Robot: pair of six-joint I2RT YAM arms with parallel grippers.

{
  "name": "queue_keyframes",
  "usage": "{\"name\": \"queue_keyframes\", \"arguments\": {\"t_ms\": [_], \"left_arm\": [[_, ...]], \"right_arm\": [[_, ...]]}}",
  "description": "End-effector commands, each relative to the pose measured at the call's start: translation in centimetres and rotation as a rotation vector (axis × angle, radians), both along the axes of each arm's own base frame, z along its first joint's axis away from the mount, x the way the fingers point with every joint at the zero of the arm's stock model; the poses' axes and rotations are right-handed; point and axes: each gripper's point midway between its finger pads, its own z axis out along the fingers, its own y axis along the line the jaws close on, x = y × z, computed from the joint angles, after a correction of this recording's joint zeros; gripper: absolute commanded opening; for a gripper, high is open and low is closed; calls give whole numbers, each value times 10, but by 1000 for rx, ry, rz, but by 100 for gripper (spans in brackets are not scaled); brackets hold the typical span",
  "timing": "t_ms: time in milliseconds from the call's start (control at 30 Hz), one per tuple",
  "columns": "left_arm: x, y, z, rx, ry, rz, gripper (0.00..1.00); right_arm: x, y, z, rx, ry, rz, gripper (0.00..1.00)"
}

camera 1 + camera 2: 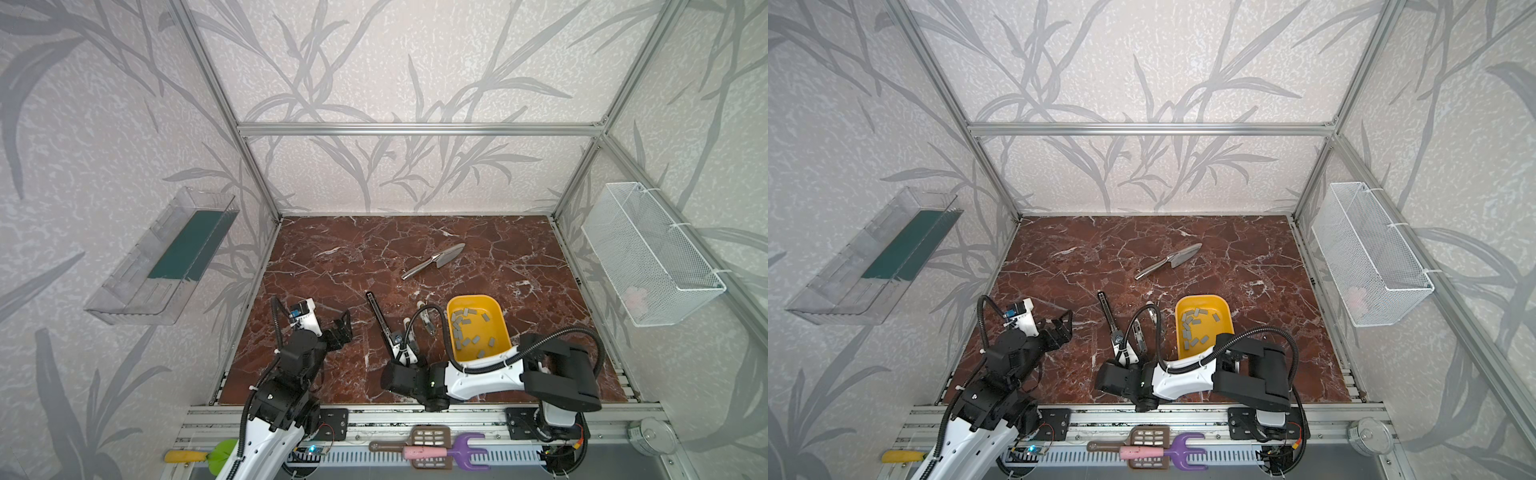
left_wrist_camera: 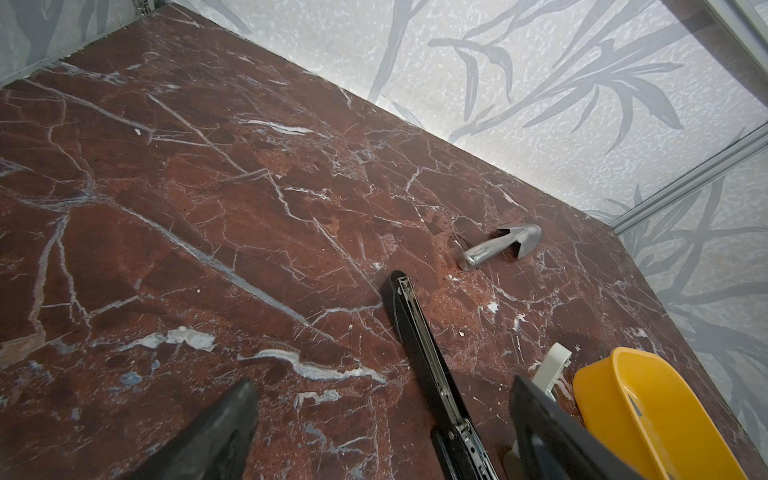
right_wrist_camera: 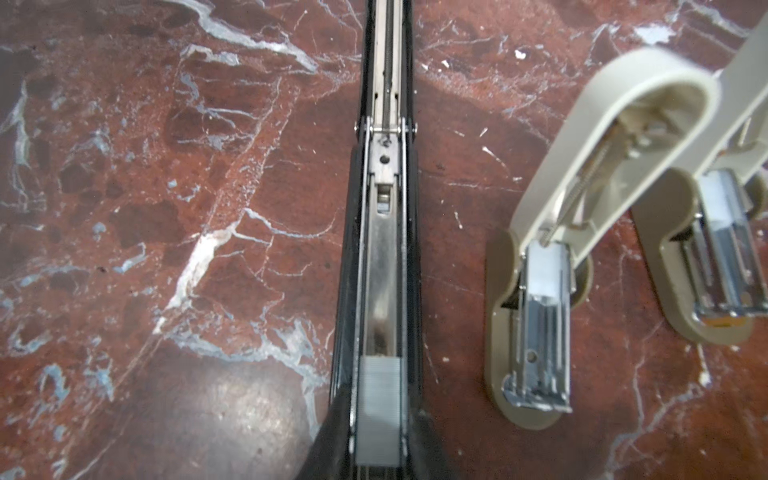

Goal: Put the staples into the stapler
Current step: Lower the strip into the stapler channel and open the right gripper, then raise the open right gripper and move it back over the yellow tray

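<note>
- The left tool (image 1: 341,326) hangs well above the tabletop (image 1: 324,257) at 9 o'clock of the black stapler (image 1: 376,311), jaws spread wide, holding nothing.
- The right tool (image 1: 403,347) sits over the stapler's near end; its jaws are partly open.
- The stapler lies opened flat, with one strip of staples (image 3: 380,411) in its metal channel.
- More staples lie loose in the yellow tub (image 1: 503,324) at 3 o'clock of it.
- Two beige staplers (image 3: 536,299) stand open between stapler and tub.
</note>
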Motion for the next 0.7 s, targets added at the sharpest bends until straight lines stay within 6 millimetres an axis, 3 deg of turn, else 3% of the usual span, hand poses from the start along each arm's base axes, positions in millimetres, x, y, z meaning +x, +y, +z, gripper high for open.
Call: {"name": "queue_keyframes", "arguments": {"t_ms": [0,200,333,533,667], "left_arm": [[1,-2,1,9,-16,-11,95],[1,-2,0,9,-16,-12,95],[1,-2,1,8,-16,-14,95],[1,-2,1,8,-17,-12,95],[1,-2,1,9,-17,-11,95]], "right_arm": [[11,3,-6,-17,7,-35,20],[23,15,-7,-7,16,-45,20],[26,18,-3,7,15,-41,26],[28,20,27,70,-27,-14,56],[26,19,58,124,-66,27,63]]}}
